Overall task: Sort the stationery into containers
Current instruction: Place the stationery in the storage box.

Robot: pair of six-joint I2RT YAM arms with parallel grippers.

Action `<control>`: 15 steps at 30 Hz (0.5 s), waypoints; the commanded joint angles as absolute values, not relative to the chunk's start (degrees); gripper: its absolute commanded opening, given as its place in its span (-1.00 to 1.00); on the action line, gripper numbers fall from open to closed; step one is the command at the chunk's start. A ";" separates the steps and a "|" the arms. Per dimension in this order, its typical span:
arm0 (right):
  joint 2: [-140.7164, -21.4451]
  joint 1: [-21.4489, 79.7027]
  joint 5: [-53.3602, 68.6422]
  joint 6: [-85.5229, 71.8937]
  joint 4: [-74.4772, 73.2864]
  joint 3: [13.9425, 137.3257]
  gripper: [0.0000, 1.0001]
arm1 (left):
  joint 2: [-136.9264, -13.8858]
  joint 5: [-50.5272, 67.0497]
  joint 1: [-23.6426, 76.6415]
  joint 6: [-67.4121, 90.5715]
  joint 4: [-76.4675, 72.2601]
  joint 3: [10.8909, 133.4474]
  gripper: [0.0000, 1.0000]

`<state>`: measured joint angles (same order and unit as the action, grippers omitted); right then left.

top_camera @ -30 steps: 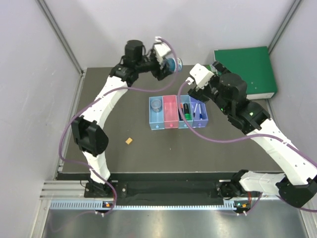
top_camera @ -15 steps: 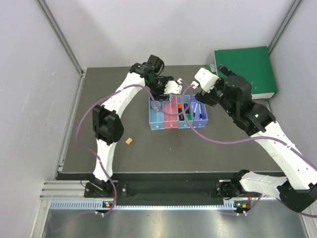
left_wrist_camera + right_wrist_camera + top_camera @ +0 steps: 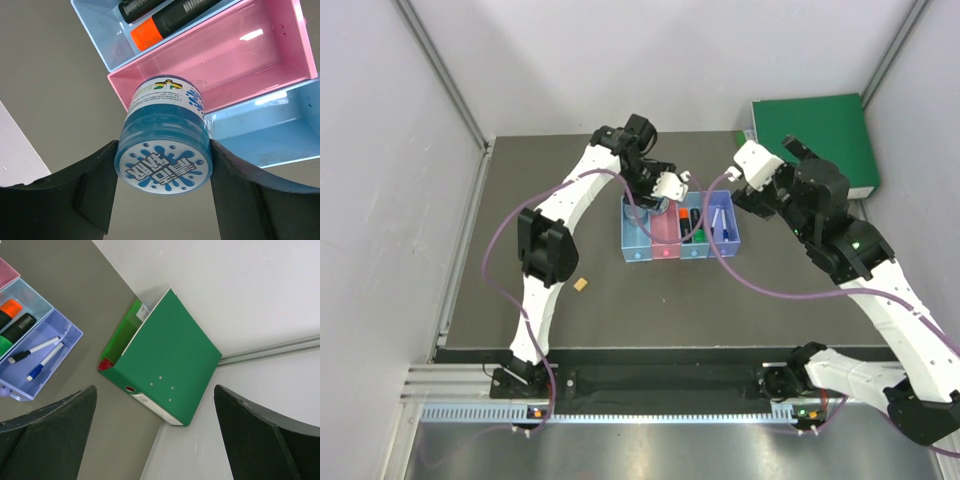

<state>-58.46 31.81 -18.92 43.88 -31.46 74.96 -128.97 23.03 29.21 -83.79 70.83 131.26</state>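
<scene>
i am clamping my left gripper [image 3: 163, 172] on the blue round tin [image 3: 165, 127], its face showing white with blue splash print; it is sitting squarely between my fingers [image 3: 90, 187], hanging over the end of the pink bin [image 3: 260, 62].

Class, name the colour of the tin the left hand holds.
The tin is blue, best seen from the left wrist.

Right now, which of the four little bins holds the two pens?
The purple bin, at the row's end nearest the green binder; the blue bin beside it holds highlighters.
</scene>
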 commanded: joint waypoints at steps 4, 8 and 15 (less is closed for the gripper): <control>-56.25 30.15 -18.19 42.63 -30.06 73.92 1.00 | -129.64 26.55 31.99 -86.31 70.84 133.77 -1.00; -55.99 29.62 -18.02 42.28 -29.97 73.74 0.99 | -130.60 25.41 33.13 -87.53 70.93 133.86 -1.00; -54.93 28.92 -17.40 40.87 -30.50 73.57 0.99 | -132.36 19.69 33.13 -91.49 71.90 133.51 -1.00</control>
<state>-56.80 30.02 -18.13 42.78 -31.97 73.49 -131.55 21.67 33.52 -87.24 70.78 131.92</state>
